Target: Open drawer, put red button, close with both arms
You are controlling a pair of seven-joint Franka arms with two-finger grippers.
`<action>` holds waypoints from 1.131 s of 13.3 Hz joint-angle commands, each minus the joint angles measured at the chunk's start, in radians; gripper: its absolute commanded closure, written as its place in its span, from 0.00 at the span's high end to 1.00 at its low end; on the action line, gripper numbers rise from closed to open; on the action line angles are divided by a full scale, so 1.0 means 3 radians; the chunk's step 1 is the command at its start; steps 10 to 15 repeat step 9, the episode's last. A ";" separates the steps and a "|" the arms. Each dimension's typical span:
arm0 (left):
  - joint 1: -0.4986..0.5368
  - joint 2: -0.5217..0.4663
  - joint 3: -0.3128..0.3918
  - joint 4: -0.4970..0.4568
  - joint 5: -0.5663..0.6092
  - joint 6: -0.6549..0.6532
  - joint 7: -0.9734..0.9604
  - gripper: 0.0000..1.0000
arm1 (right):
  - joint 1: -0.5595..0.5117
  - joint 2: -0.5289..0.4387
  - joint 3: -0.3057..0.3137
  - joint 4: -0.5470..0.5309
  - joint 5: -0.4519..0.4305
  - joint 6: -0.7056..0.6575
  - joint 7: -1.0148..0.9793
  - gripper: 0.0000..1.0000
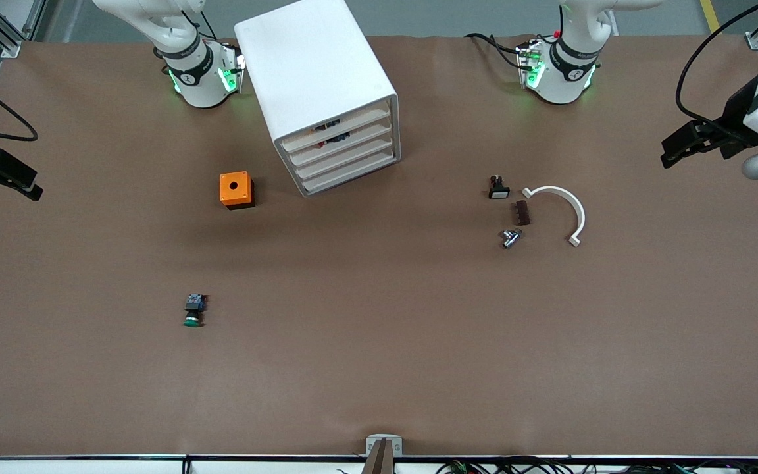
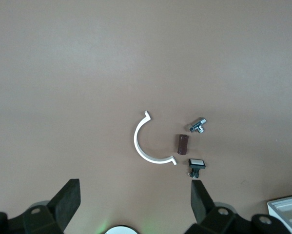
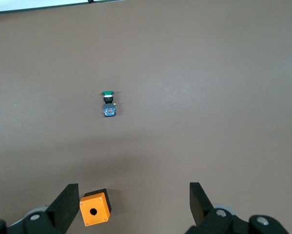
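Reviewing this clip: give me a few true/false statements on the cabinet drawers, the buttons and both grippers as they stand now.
1. All four drawers of the cabinet are shut. True.
2. The green button lies in a drawer. False: it lies on the table, nearer the front camera than the orange box.
3. The left gripper has its jaws open and holds nothing. True.
4. The right gripper is shut on the orange box. False: its jaws are open, above the box.
5. A red button lies loose on the table. False: none shows there.
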State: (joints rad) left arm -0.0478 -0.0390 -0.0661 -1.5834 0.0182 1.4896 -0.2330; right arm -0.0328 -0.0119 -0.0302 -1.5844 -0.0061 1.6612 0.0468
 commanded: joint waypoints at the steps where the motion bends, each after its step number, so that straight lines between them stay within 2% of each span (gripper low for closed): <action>1: -0.0010 -0.0192 -0.0055 -0.0233 -0.0040 0.0071 0.0061 1.00 | -0.0080 -0.0027 0.0060 -0.0026 0.0000 0.0026 0.0007 1.00; 3: 0.0011 -0.0299 -0.0091 -0.0392 -0.0040 0.0194 0.0091 1.00 | -0.0080 -0.0027 0.0060 -0.0026 0.0000 0.0026 0.0002 1.00; 9: 0.0031 -0.0254 -0.0046 -0.0265 -0.0040 0.0169 0.0352 1.00 | -0.0080 -0.0022 0.0060 -0.0026 0.0000 0.0041 0.0002 1.00; 15: 0.0031 -0.0254 -0.0046 -0.0265 -0.0040 0.0169 0.0352 1.00 | -0.0080 -0.0022 0.0060 -0.0026 0.0000 0.0041 0.0002 1.00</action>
